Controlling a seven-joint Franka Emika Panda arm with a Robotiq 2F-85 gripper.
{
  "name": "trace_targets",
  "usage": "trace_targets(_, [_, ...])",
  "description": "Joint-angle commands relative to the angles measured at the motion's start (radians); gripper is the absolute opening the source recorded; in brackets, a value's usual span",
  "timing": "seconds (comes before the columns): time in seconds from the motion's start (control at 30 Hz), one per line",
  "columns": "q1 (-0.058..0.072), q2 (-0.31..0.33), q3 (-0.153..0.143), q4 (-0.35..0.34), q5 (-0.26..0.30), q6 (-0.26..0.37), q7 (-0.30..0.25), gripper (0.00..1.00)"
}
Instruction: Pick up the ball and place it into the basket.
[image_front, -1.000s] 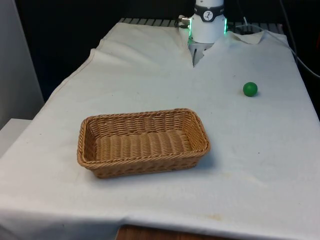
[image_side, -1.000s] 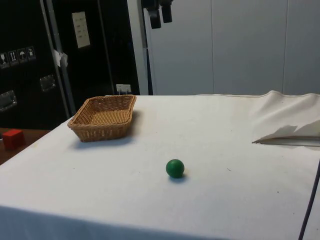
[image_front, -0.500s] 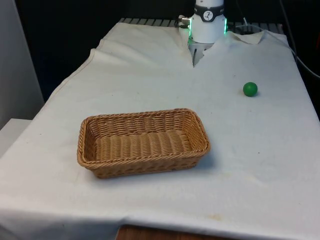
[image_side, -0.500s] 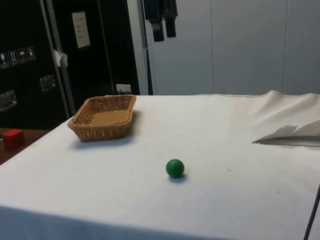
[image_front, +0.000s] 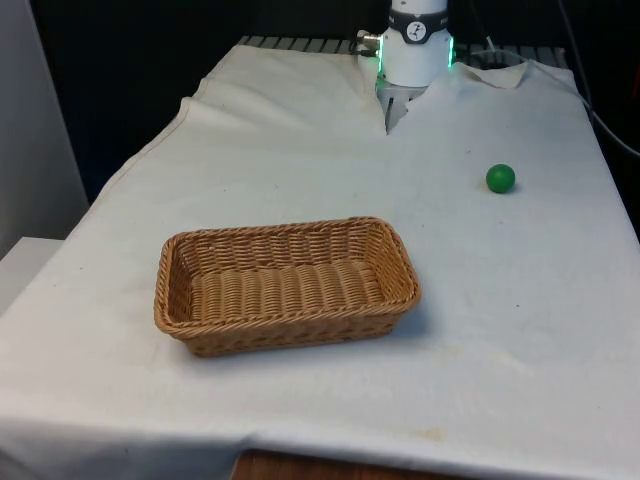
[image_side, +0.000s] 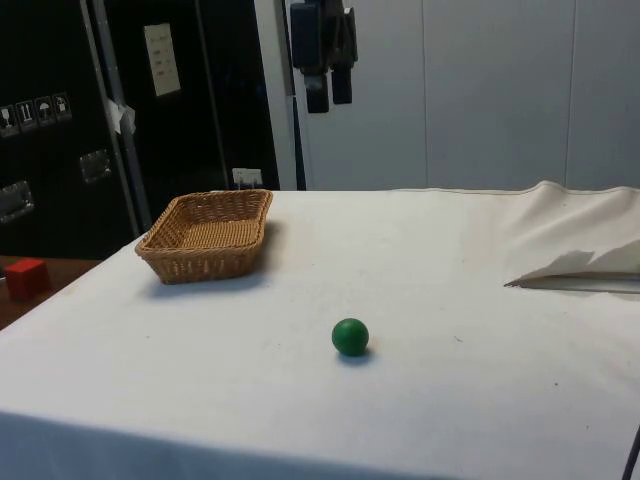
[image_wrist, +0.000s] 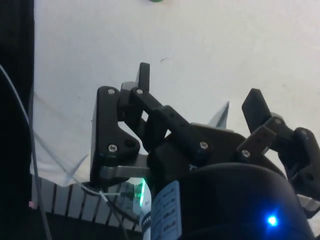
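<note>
Nothing done yet: ball (image_front: 500, 178) sits well apart from the basket (image_front: 286, 284), my gripper (image_side: 328, 92) spread wide and empty above the table

A wicker basket (image_front: 287, 283) is seen standing on the white cloth (image_front: 300, 170) that covers the table (image_front: 320, 468), toward the front view's left and nearer the camera. Its long side is turned roughly across the view, and its inside is seen down to the woven bottom. A green ball (image_front: 500, 178) is seen resting on the cloth toward the front view's right, well apart from the basket and farther from the camera. The white base of the arm (image_front: 414, 45) is seen at the far end of the table, between the two in line. The cloth is creased and lifted near that base.
</note>
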Motion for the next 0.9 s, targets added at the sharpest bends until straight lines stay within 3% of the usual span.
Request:
trace_targets(0.0, [0.001, -0.009, 0.006, -0.016, 0.000, 0.025, 0.011, 1.00])
trace_targets(0.37, [0.001, -0.004, 0.050, -0.094, -0.002, 0.147, 0.041, 1.00])
trace_targets(0.4, [0.000, -0.005, 0.049, -0.093, 0.000, 0.136, 0.033, 1.00])
trace_targets(0.47, [0.001, 0.008, 0.057, -0.108, -0.001, 0.183, 0.043, 1.00])
trace_targets(0.87, [0.004, 0.078, 0.051, -0.152, 0.015, 0.316, 0.031, 1.00])
